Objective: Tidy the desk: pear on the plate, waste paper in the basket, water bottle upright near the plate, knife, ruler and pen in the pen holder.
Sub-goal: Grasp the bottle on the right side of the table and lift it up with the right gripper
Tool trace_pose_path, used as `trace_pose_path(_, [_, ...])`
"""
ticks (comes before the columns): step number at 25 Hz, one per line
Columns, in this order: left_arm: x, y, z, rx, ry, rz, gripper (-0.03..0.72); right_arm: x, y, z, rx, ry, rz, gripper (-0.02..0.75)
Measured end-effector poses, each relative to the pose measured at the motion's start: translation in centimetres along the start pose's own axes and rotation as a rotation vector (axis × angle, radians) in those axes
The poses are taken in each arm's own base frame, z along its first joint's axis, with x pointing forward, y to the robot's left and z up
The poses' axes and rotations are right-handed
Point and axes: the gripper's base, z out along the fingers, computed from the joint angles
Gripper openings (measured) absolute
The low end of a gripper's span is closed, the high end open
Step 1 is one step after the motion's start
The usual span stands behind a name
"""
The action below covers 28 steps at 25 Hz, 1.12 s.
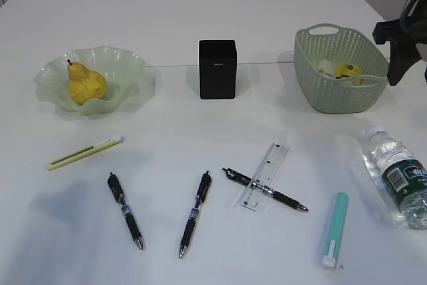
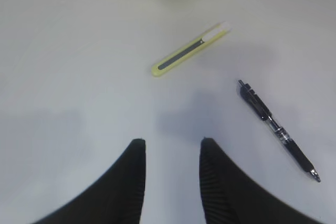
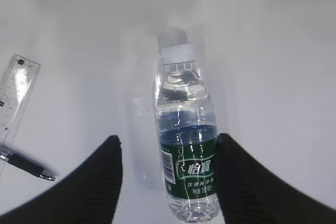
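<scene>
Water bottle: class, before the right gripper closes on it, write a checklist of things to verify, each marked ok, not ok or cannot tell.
1. Bottle lying on the desk, not upright: ok to grasp.
2. Right gripper open, fingers on either side of the label: ok.
3. Fingers touching the bottle: cannot tell.
4. Cap on: ok.
5. Ruler and pen lie outside the fingers: ok.
6. Free desk beside the plate for standing it: ok.
</scene>
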Motion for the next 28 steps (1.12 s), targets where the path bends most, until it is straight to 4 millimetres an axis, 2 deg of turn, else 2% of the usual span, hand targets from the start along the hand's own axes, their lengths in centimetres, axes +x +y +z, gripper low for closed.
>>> trace_pose_path(5, [0.3, 0.0, 0.0, 0.002, 0.031, 0.0, 0.239, -0.1, 0.0, 0.6, 0.001, 0.013, -0.001, 0.57])
trace_pose_path(7, [0.4, 0.0, 0.0, 0.003, 0.046, 0.0, 0.239, -0.3, 0.1, 1.4, 0.001, 0.031, -0.001, 0.592])
trace_pose_path(28, [1.3, -0.1, -0.1, 0.007, 0.147, 0.005, 0.239, -1.1, 0.6, 7.4, -0.006, 0.164, -0.017, 0.583])
